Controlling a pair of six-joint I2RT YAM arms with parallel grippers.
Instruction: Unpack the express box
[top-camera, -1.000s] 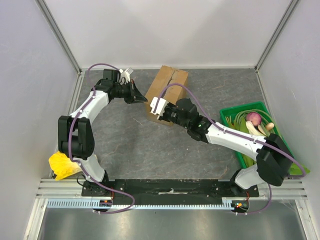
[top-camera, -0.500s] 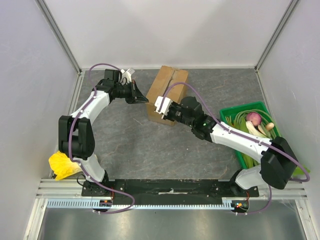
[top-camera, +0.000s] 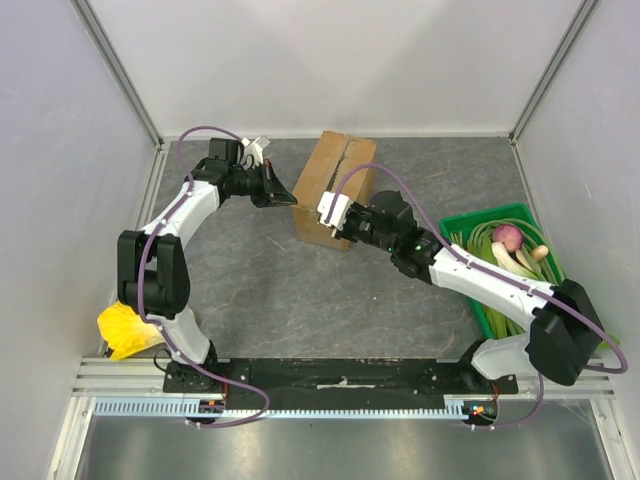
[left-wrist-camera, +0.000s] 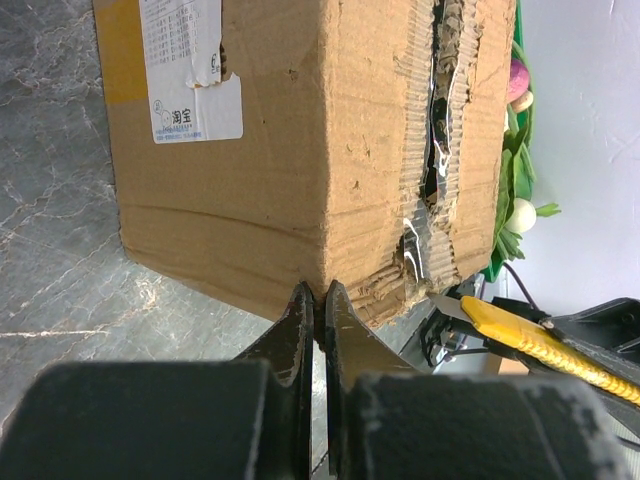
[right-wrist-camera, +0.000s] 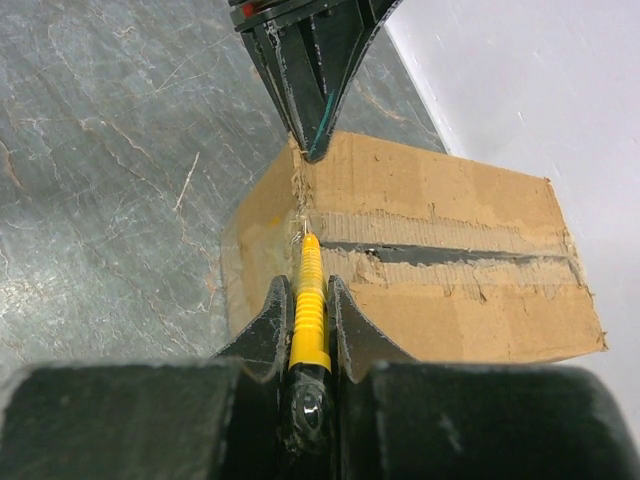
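Note:
The express box (top-camera: 338, 172) is a brown cardboard carton at the back centre, with a torn, partly slit centre seam (right-wrist-camera: 440, 255). It has a white label on its side (left-wrist-camera: 185, 65). My left gripper (top-camera: 291, 198) is shut and empty, its tips (left-wrist-camera: 320, 296) pressed on the box's near-left corner. My right gripper (top-camera: 338, 222) is shut on a yellow utility knife (right-wrist-camera: 310, 300). The knife's tip rests at the near end of the seam. The knife also shows in the left wrist view (left-wrist-camera: 520, 335), and the left fingers show in the right wrist view (right-wrist-camera: 315, 100).
A green plastic crate (top-camera: 480, 214) of vegetables stands at the right, under the right arm. A yellow crumpled thing (top-camera: 125, 330) lies at the near left. White walls enclose the grey table close behind the box.
My right gripper with the knife has shifted a little to the right along the box's near end. My left gripper has barely moved and stays on the corner.

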